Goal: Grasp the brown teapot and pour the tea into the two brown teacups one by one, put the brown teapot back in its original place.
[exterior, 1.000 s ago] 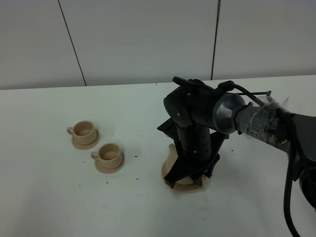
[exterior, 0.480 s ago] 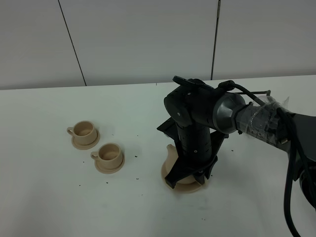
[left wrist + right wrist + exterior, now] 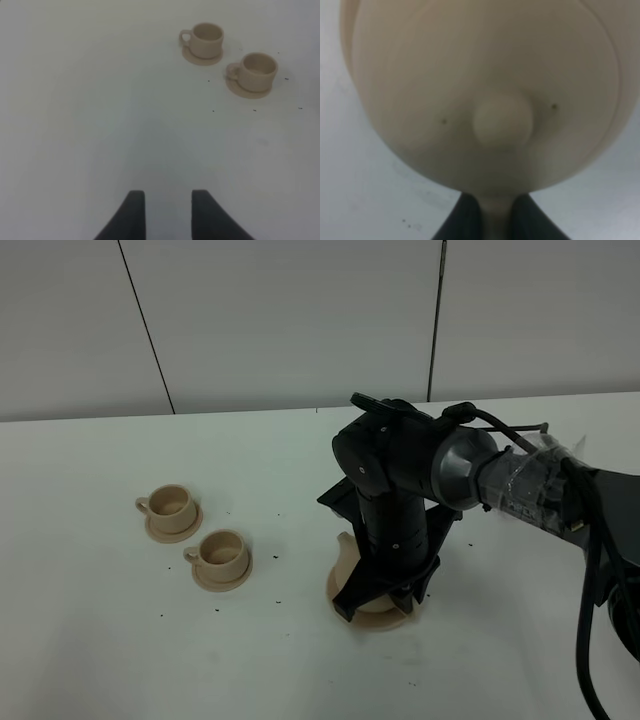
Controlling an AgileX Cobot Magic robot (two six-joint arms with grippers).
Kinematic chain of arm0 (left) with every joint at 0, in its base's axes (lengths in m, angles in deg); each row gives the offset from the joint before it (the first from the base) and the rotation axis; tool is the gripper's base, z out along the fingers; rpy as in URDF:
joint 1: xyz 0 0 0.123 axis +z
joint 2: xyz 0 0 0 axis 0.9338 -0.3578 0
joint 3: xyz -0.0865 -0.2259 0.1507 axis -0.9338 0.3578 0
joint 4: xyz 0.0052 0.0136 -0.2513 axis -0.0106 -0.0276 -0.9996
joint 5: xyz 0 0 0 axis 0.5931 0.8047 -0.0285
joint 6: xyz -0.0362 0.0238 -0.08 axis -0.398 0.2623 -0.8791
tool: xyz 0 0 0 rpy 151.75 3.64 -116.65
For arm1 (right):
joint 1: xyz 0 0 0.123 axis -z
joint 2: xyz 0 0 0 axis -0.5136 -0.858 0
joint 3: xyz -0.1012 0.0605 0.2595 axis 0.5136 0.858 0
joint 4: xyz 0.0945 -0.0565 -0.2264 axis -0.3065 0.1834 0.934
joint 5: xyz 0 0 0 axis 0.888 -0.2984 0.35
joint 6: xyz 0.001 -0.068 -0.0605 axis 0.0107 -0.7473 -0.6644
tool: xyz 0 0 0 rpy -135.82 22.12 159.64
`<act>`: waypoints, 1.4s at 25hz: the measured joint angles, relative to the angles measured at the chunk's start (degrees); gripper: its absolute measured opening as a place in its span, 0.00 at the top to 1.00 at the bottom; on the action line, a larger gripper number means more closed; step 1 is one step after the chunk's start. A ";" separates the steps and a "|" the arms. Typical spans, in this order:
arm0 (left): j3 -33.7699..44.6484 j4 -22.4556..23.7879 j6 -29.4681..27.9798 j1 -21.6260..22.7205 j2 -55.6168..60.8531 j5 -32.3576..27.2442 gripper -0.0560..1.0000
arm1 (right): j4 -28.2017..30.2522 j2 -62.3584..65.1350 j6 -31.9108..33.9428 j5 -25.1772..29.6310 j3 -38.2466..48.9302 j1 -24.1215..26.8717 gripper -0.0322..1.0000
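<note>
The brown teapot (image 3: 490,75) fills the right wrist view, its lid knob (image 3: 502,120) in the middle. My right gripper (image 3: 496,222) is shut on the teapot's loop handle, which sits between the two dark fingers. In the high view the right arm (image 3: 395,500) covers most of the teapot; only its spout (image 3: 346,545) and the wide saucer (image 3: 385,619) under it show. The two brown teacups (image 3: 172,504) (image 3: 222,550) stand on small saucers to the left. My left gripper (image 3: 168,215) is open over bare table, with the same cups (image 3: 207,37) (image 3: 257,70) far ahead of it.
The white table (image 3: 100,640) carries scattered dark specks around the cups and the saucer. A pale panelled wall (image 3: 300,320) rises behind the table's far edge. The right arm's cables (image 3: 590,570) hang at the right side.
The right gripper's fingers have closed onto the teapot's handle. The arm, the teapot and the saucer have barely moved. The cups have not moved.
</note>
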 joint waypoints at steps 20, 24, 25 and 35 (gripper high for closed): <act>0.00 0.00 -0.10 0.00 0.00 0.00 0.66 | -0.28 2.42 0.16 -0.46 0.00 0.00 0.88; 0.00 0.00 -0.10 0.00 0.00 0.00 0.66 | -0.28 2.59 0.32 -0.46 0.00 0.00 0.88; 0.00 0.00 -0.10 0.00 0.00 0.00 0.66 | -0.28 2.59 0.32 -0.46 0.00 0.00 0.88; 0.00 0.00 -0.10 0.00 0.00 0.00 0.66 | -0.28 2.59 0.32 -0.46 0.00 0.00 0.88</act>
